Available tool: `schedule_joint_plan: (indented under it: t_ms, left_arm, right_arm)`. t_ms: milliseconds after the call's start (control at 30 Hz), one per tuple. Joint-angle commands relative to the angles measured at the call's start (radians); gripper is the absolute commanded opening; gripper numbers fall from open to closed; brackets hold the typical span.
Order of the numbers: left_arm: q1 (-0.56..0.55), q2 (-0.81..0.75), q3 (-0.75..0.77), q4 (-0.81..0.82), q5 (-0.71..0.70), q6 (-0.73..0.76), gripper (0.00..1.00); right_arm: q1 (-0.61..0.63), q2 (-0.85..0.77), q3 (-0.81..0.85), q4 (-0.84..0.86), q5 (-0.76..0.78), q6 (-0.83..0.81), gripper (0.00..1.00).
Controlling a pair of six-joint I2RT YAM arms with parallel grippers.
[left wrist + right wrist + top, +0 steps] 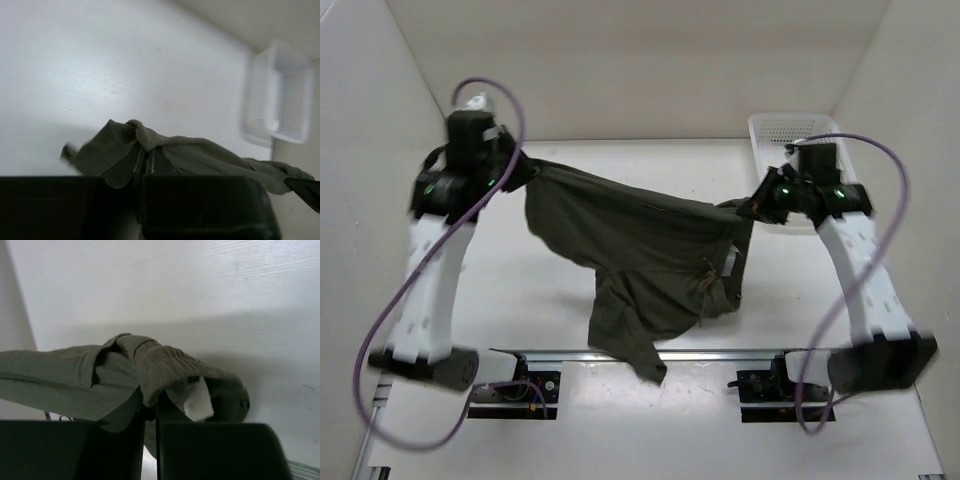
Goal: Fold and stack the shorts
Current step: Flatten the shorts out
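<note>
shorts [640,250]: one dark olive pair, strung between both end effectors, sagging in the middle, one leg hanging past the near edge of the surface [560,300].
left end effector [527,170]: one, clamped on a bunched corner of the shorts.
right end effector [748,208]: one, pinched tight on the ribbed waistband, beside one white label [197,402].
basket [790,130]: one, white, far right corner, just behind the right end effector.
</note>
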Motion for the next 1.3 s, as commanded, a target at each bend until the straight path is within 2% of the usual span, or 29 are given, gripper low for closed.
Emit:
schedule_joint_plan:
  t_ms: [0, 33, 100, 133, 200, 233, 300, 333, 367, 533, 633, 767, 900, 1067, 1100, 1267]
  left_arm:
    - [0.042, 0.175, -0.045, 0.126, -0.071, 0.034, 0.1]
    - [0.051, 0.222, -0.022, 0.14, -0.071, 0.034, 0.1]
    - [0.088, 0.314, 0.022, 0.14, -0.061, 0.045, 0.1]
    - [0.099, 0.398, 0.076, 0.14, -0.039, 0.055, 0.1]
    - [0.121, 0.478, 0.14, 0.14, -0.027, 0.069, 0.1]
    - [0.14, 0.551, 0.205, 0.131, -0.004, 0.079, 0.1]
    - [0.156, 0.61, 0.256, 0.119, 0.024, 0.079, 0.1]
    - [0.165, 0.648, 0.295, 0.103, 0.036, 0.089, 0.1]
    - [0.165, 0.658, 0.306, 0.094, 0.045, 0.089, 0.1]
    - [0.165, 0.58, 0.285, 0.085, 0.045, 0.118, 0.1]
    - [0.174, 0.503, 0.274, 0.076, 0.06, 0.129, 0.1]
    - [0.208, 0.31, 0.263, 0.065, 0.096, 0.129, 0.1]
    - [0.249, 0.155, 0.302, -0.002, 0.105, 0.138, 0.1]
    - [0.283, -0.021, 0.361, -0.093, 0.078, 0.148, 0.1]
    - [0.283, -0.04, 0.398, -0.11, 0.061, 0.148, 0.1]
    - [0.283, -0.138, 0.388, -0.105, 0.039, 0.138, 0.1]
  right_arm:
    - [-0.016, 0.189, -0.023, 0.247, 0.027, 0.012, 0.0]
    - [-0.016, 0.314, 0.004, 0.269, 0.027, 0.013, 0.0]
    - [-0.016, 0.447, 0.101, 0.279, 0.016, 0.025, 0.0]
    - [-0.016, 0.569, 0.215, 0.279, 0.007, 0.025, 0.0]
    - [-0.016, 0.692, 0.352, 0.239, 0.007, 0.025, 0.0]
    - [-0.016, 0.814, 0.499, 0.216, 0.007, 0.025, 0.0]
    - [-0.016, 0.965, 0.644, 0.167, -0.012, 0.025, 0.0]
    - [-0.016, 0.995, 0.752, 0.117, -0.022, 0.025, 0.0]
    - [-0.016, 1.009, 0.776, 0.116, -0.035, 0.025, 0.0]
    - [-0.025, 0.897, 0.733, 0.116, -0.035, -0.007, 0.0]
    - [-0.025, 0.738, 0.625, 0.144, -0.035, -0.017, 0.0]
    - [-0.025, 0.441, 0.461, 0.153, -0.021, -0.035, 0.0]
    - [-0.025, 0.205, 0.402, 0.118, -0.01, -0.044, 0.0]
    - [-0.025, -0.037, 0.472, -0.029, -0.019, -0.076, 0.0]
    - [-0.025, -0.062, 0.492, -0.052, -0.019, -0.076, 0.0]
    - [-0.025, -0.117, 0.636, -0.181, -0.01, -0.095, 0.0]
